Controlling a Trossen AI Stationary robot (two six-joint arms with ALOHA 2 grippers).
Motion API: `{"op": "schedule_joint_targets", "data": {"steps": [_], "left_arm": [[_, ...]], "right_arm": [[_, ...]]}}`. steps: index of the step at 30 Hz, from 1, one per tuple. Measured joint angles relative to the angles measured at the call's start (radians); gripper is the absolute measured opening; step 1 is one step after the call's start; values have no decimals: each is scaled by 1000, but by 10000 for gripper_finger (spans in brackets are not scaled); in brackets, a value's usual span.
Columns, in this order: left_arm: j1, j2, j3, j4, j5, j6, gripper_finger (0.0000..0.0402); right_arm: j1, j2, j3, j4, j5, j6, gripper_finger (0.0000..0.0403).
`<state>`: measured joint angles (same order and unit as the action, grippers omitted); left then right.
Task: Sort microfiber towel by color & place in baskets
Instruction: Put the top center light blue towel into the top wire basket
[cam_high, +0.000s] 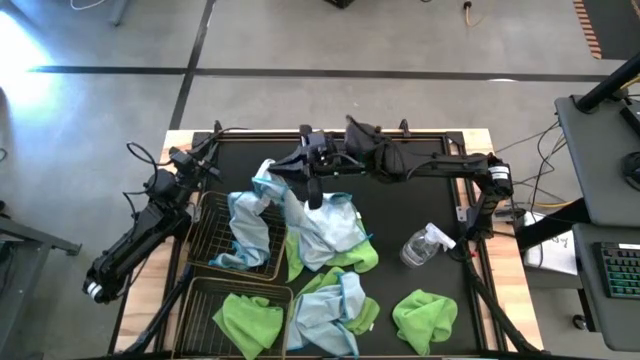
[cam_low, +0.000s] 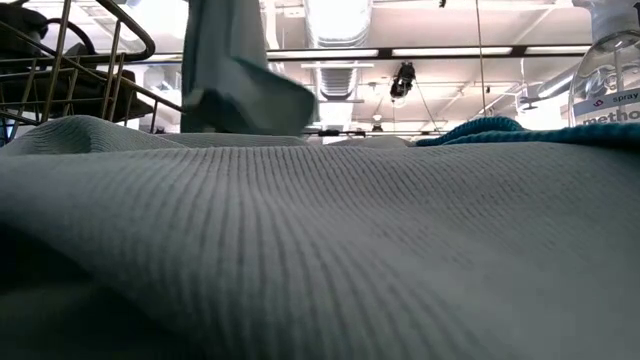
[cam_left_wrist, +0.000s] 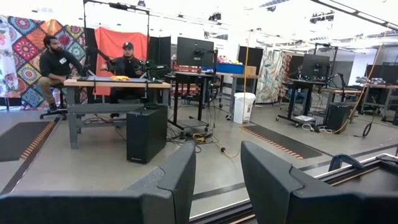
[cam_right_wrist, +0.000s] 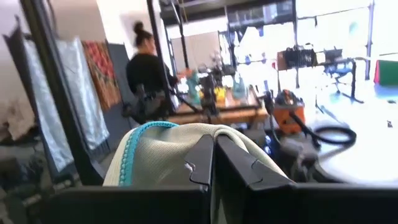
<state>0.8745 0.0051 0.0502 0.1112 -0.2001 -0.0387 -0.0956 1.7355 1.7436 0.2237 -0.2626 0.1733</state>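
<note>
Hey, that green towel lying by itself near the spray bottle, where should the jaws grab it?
Pinch the raised crumpled fold at the middle of the green towel, coming straight down from above. It lies bunched in a loose heap apart from the spray bottle, so its top ridge sits exposed.

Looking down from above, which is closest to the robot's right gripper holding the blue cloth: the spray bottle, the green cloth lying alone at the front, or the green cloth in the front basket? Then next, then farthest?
From the right gripper:
1. Spray bottle, toward the right arm's side.
2. Green cloth in the front basket, front left.
3. Lone green cloth, front right.
</note>
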Motion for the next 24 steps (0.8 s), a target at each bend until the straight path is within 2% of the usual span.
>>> {"op": "schedule_joint_targets", "data": {"steps": [10, 19, 24], "left_arm": [[0, 0, 0, 0, 0, 0, 113], [0, 0, 0, 0, 0, 0, 113], [0, 0, 0, 0, 0, 0, 113]], "right_arm": [[28, 1, 76, -1, 5, 2, 9], [35, 2, 85, 2, 84, -14, 9], [39, 51, 88, 104, 82, 3, 9]]}}
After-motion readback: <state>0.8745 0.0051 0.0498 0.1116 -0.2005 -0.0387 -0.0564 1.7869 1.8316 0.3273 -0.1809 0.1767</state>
